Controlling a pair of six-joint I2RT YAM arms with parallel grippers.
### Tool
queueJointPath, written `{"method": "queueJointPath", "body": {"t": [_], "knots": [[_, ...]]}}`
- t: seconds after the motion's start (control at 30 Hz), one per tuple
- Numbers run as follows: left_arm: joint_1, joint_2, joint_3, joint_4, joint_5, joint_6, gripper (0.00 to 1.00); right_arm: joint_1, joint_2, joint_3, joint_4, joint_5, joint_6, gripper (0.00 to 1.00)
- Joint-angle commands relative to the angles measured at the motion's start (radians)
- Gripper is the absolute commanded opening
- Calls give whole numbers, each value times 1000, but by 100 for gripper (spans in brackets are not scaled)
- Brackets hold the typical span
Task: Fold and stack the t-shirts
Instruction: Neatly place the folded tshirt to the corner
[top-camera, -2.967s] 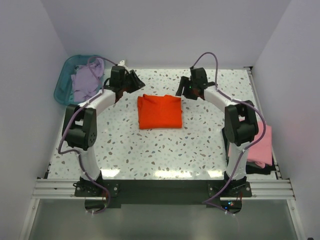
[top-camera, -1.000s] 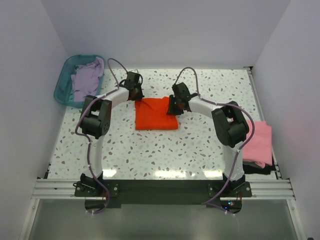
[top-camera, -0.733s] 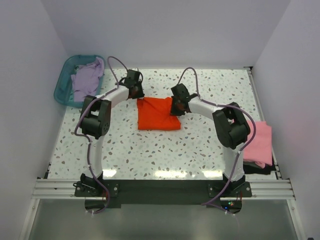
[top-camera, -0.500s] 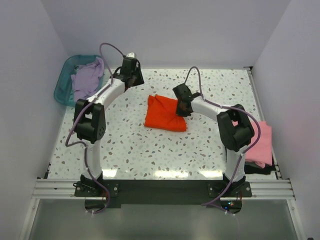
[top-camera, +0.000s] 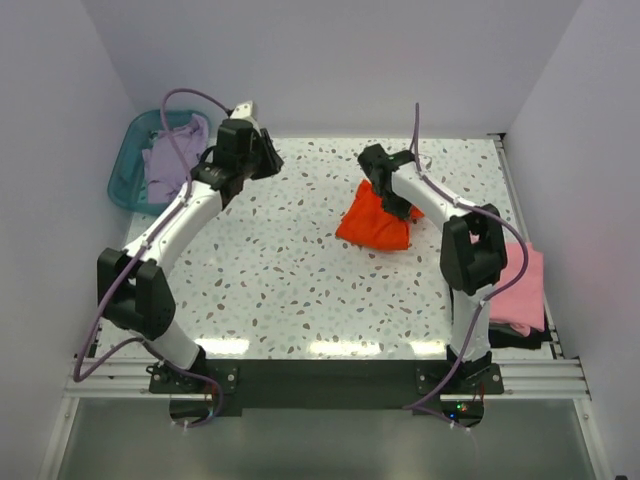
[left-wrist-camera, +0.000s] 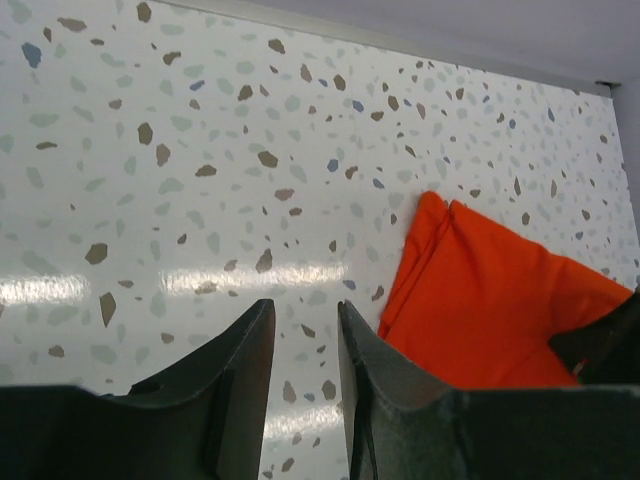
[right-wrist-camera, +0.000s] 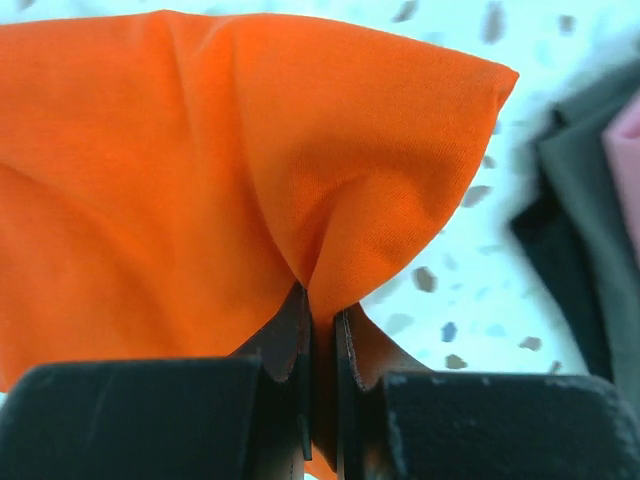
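The folded orange-red t-shirt (top-camera: 374, 224) hangs bunched from my right gripper (top-camera: 388, 197), right of the table's middle. In the right wrist view the right gripper (right-wrist-camera: 320, 318) is shut on a pinched fold of the orange-red t-shirt (right-wrist-camera: 200, 160). My left gripper (top-camera: 262, 156) is at the back left, apart from the shirt. The left gripper (left-wrist-camera: 304, 320) is open with only table between its fingers, and the orange-red t-shirt (left-wrist-camera: 480, 300) lies to its right. A pink t-shirt (top-camera: 520, 285) lies at the right edge. A lavender t-shirt (top-camera: 170, 160) fills the basket.
The teal plastic basket (top-camera: 125, 170) stands at the back left corner. A dark cloth (top-camera: 520, 335) lies under the pink shirt, and the dark cloth (right-wrist-camera: 585, 220) also shows in the right wrist view. White walls close in the table on three sides.
The left gripper rose away from the orange-red t-shirt. The right gripper closed on the shirt and carried it rightward, where it now hangs bunched.
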Motion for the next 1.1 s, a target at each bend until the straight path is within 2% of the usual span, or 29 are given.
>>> {"method": "queueJointPath", "body": {"t": [0.0, 0.2, 0.4, 0.6, 1.07], "knots": [[-23, -120, -95, 20, 65, -10, 36, -57, 2, 74, -289, 155, 172, 0], [-34, -235, -224, 17, 161, -4, 36, -195, -19, 117, -412, 175, 196, 0], [-54, -274, -241, -8, 234, 33, 36, -314, -13, 203, -524, 187, 215, 0], [-69, -295, -265, -2, 291, 39, 36, -410, -68, 242, -525, 169, 169, 0], [-75, -312, -318, 20, 322, 44, 36, -488, -236, 254, -525, 187, 66, 0]]}}
